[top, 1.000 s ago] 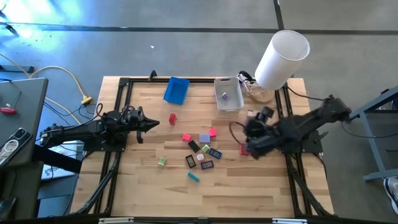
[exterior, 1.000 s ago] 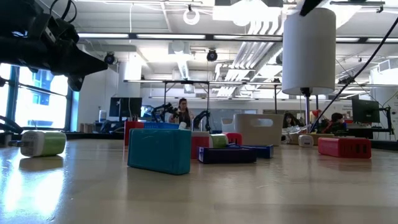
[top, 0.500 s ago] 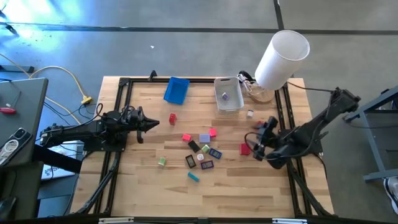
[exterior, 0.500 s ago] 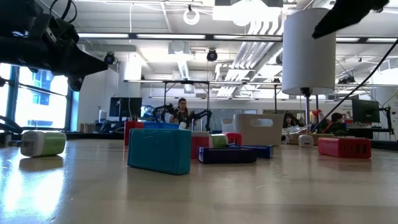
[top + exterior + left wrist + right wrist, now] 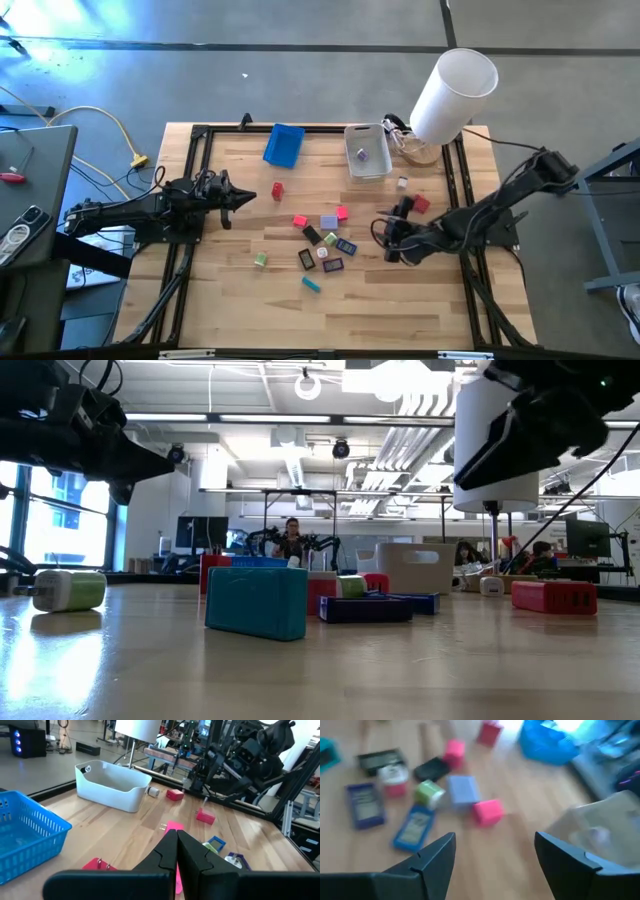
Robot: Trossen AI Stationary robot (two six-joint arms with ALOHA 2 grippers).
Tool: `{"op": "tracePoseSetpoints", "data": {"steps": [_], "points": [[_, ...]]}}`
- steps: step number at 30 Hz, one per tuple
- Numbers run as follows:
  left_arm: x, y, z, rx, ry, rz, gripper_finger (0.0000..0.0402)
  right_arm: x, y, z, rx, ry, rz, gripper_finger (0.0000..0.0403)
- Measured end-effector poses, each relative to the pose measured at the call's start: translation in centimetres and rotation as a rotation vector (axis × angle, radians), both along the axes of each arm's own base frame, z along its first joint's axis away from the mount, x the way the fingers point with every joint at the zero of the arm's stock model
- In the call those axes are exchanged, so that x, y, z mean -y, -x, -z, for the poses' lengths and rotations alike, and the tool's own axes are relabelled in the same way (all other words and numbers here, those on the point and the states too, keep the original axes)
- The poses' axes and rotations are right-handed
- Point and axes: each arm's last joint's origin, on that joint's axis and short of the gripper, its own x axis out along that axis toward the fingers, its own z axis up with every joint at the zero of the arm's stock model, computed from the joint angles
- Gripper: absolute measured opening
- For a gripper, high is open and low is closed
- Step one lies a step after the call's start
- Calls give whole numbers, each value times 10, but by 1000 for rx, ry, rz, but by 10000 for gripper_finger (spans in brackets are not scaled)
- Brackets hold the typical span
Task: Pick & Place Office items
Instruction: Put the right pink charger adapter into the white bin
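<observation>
Lettering is nowhere readable for us: the small dark blue pieces [image 5: 365, 805] in the right wrist view carry pale label panels, but their print is blurred beyond reading, and we find no brand on anything else. We see the right end effector [image 5: 393, 240] well above the wooden surface [image 5: 400, 310], its fingers [image 5: 432, 855] spread wide with nothing between them. Ahead of it lies the main cluster of office items [image 5: 325, 240]: a pink block [image 5: 488, 812] nearest, then a lilac block [image 5: 462, 789], a green roll [image 5: 429, 793], a black piece [image 5: 431, 769] and the blue ones. Just behind this end effector sit a red block [image 5: 421, 204] and a small white piece [image 5: 402, 183]. The translucent bin [image 5: 366, 150] and the blue tray [image 5: 284, 145] stand beyond it at the far edge; something purple lies in the bin, too small for us to identify. The left end effector [image 5: 247, 197] waits off to the side with its fingers pressed together and empty, a red piece [image 5: 277, 189] just ahead of its tips. A white cylinder [image 5: 453, 95] covers the surface's far corner, and in the low view the right arm is cut off by the picture's edge.
</observation>
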Motion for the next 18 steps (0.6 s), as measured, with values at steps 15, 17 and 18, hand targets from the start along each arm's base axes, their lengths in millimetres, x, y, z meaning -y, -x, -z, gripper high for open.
{"op": "tracePoseSetpoints", "data": {"steps": [15, 17, 18], "points": [[0, 0, 0, -10, -33, -2, 2, 17, -6, 6, -91, -188, -7, 260], [0, 0, 0, -10, -33, -2, 2, 18, -6, 6, -97, -177, -16, 260], [0, 0, 0, -10, -33, -2, 2, 18, -6, 7, -100, -173, -21, 260]]}}
